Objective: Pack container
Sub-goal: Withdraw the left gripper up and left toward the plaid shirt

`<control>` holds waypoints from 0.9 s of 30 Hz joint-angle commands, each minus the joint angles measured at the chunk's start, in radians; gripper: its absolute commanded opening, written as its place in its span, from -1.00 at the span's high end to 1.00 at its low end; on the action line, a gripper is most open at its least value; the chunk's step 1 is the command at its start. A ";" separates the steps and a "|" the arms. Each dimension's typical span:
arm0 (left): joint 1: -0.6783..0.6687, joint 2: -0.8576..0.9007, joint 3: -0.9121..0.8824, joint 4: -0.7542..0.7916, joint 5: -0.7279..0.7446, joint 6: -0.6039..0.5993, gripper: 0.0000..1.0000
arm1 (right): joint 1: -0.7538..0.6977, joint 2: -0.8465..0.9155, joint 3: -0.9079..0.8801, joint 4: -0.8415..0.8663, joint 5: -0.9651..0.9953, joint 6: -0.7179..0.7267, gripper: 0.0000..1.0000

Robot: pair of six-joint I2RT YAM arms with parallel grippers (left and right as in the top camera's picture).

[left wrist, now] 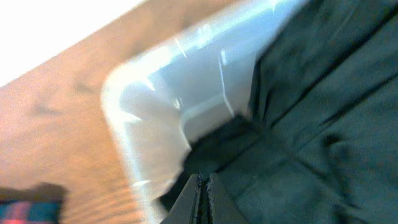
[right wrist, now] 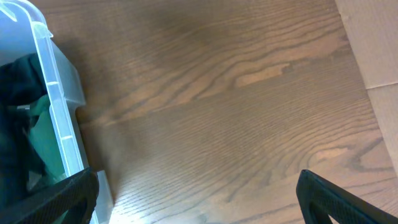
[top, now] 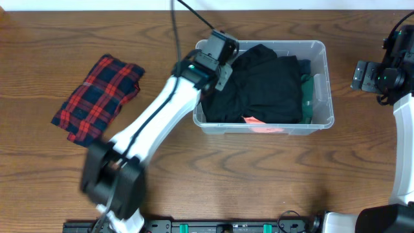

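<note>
Clear container (top: 328,97) beneath left end effector (left wrist: 204,196)

Red-and-navy plaid cloth (top: 97,97) lies folded on the brown wooden table (top: 259,175), left side. Well right of it, a black garment (top: 265,84) overlaps green fabric (top: 309,96).

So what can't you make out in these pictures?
Overhead: the container's base, covered by black clothing.
Left wrist: blurred, so it is unclear whether the shut left hand pinches the clothing.
Right wrist: most of the container, cut off by the left edge.
Overhead: the left fingertips, hidden under the left hand.
</note>
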 commanded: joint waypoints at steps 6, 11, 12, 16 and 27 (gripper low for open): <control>0.069 -0.180 0.045 -0.132 -0.032 -0.013 0.88 | -0.002 0.001 0.006 -0.001 0.013 0.010 -0.98; 0.159 -0.178 0.036 -0.247 -0.061 -0.083 0.88 | -0.002 0.001 0.006 -0.001 0.013 0.010 -0.98; 0.179 -0.178 0.036 -0.253 -0.026 -0.088 0.88 | -0.002 0.001 0.006 -0.001 0.013 0.010 -0.98; 0.220 -0.174 0.036 -0.233 0.170 -0.087 0.88 | -0.002 0.001 0.006 -0.001 0.013 0.010 -0.98; 0.222 -0.061 0.033 -0.072 0.230 -0.107 0.23 | -0.002 0.001 0.006 -0.002 0.013 0.010 -0.98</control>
